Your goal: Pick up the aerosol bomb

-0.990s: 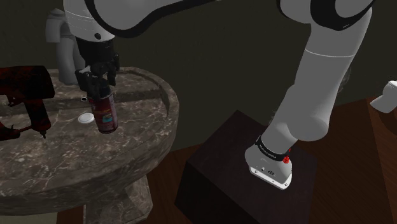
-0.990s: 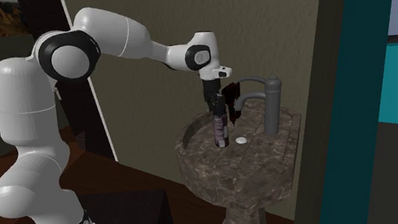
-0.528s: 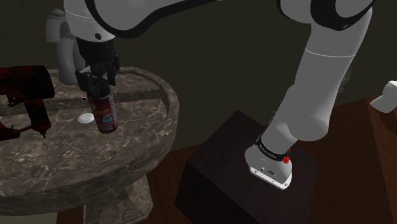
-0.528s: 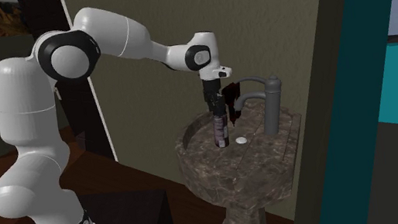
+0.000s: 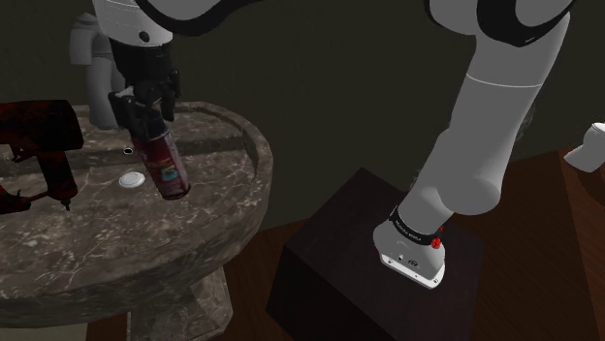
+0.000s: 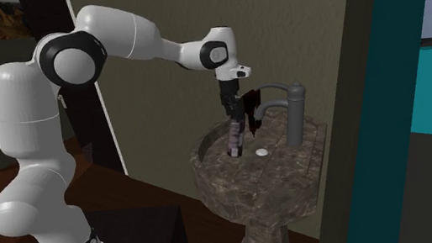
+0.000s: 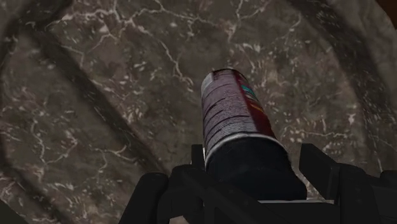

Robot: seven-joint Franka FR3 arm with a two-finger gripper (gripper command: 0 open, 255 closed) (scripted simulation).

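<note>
I've got the gripper (image 5: 143, 108) pinching the top of the spray can (image 5: 165, 167), which is tilted over the marble sink (image 5: 242, 145) bowl, upper left of the shoulder frame, white drain (image 5: 131, 178) just beside it.

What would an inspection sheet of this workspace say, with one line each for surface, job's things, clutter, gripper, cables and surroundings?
Surface: round stone basin, dark with pale veins, on a pedestal.
Job's things: aerosol can, dark red with a label, tilted, its capped end in the gripper; whether its base clears the basin cannot be told.
Clutter: small white disc beside the can; dark red tool at the shoulder view's left; grey faucet behind.
Gripper: shut on the can.
Cables: nothing seen.
Surroundings: dark box stand on a wooden floor.
</note>
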